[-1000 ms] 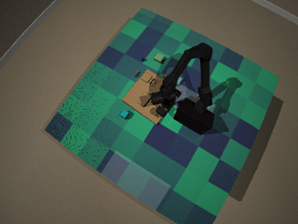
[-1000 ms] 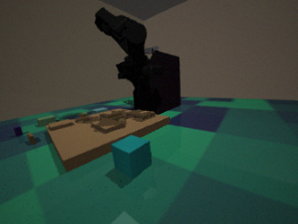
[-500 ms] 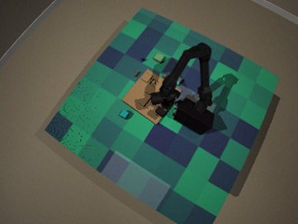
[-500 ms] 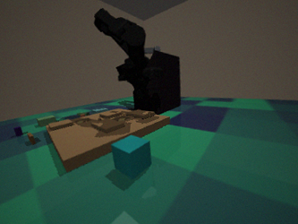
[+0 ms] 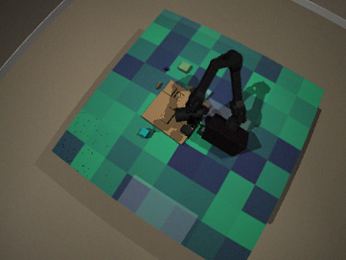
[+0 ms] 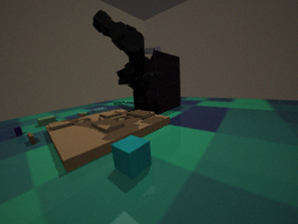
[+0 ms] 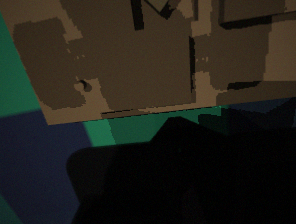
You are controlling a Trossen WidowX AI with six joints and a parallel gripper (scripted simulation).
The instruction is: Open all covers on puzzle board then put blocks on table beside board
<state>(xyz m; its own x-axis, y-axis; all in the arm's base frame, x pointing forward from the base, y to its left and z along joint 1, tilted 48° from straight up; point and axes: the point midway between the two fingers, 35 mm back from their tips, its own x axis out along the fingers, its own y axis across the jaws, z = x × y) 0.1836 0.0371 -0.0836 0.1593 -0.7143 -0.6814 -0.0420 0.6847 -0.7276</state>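
"Hovering low over the board, is it, that black metal claw [image 5: 179, 115] [image 6: 124, 76] [image 7: 174, 123]?"

"Yes, near the side facing the arm's black boxy base [image 5: 224, 139] [image 6: 167, 81]. It's fully shut, with nothing in its grip."

"And the flat tan puzzle board [image 5: 156, 112] [image 6: 75, 148] [image 7: 56, 114] itself?"

"Lying flat on the green and navy checkered worktop [image 5: 229, 187] [image 6: 241, 173] [image 7: 10, 85], with raised tan covers on top. I can't tell whether every one is open."

"Which blocks are out?"

"A cyan cube [image 5: 144, 132] [image 6: 131, 156] rests just beside one edge. Beyond another side are a flat pale green block [image 5: 185, 67] [image 6: 46, 120], a small dark purple piece [image 5: 166, 68] [image 6: 17, 131] and a small orange-brown piece [image 5: 158, 85] [image 6: 31, 138], all apart from the board."

"Anything left in the wells?"

"Shadow covers much of the board, so I can't say for certain."
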